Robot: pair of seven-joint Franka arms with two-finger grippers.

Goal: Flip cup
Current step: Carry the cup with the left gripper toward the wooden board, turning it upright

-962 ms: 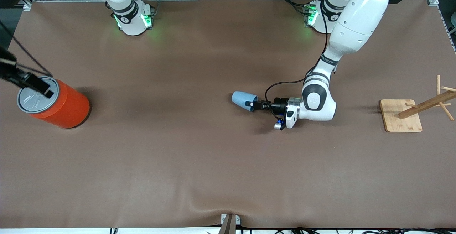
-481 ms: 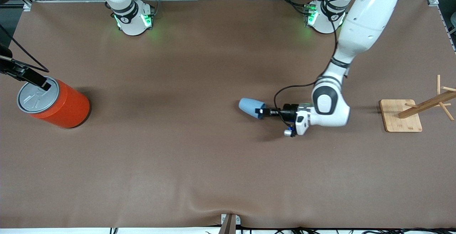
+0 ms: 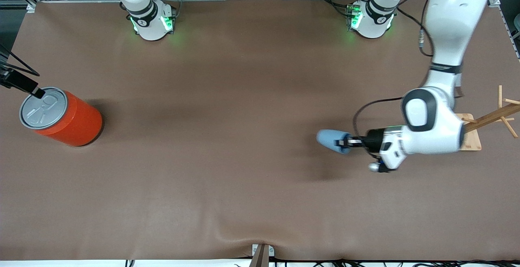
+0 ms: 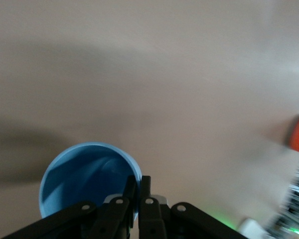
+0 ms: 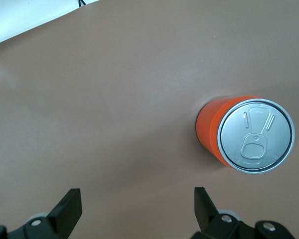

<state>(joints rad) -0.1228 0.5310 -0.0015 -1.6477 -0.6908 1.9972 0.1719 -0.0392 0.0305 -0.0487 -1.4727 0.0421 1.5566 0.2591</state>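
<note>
The small light-blue cup (image 3: 332, 140) lies on its side in the air over the brown table, held by its rim. My left gripper (image 3: 346, 142) is shut on that rim, one finger inside and one outside. In the left wrist view the cup's darker blue inside (image 4: 84, 179) faces the camera, and my left gripper (image 4: 138, 185) pinches its wall. My right gripper (image 5: 137, 204) is open and empty, high over the table beside the orange can (image 5: 244, 134). In the front view only its fingertip (image 3: 37, 92) shows at the can's lid.
The big orange can (image 3: 61, 117) with a grey pull-tab lid stands at the right arm's end of the table. A wooden rack on a bamboo base (image 3: 473, 142) stands at the left arm's end, partly hidden by the left arm's wrist.
My left gripper has carried the cup up and toward the left arm's end of the table, still well short of the wooden rack. My right gripper has drawn back off the can's lid.
</note>
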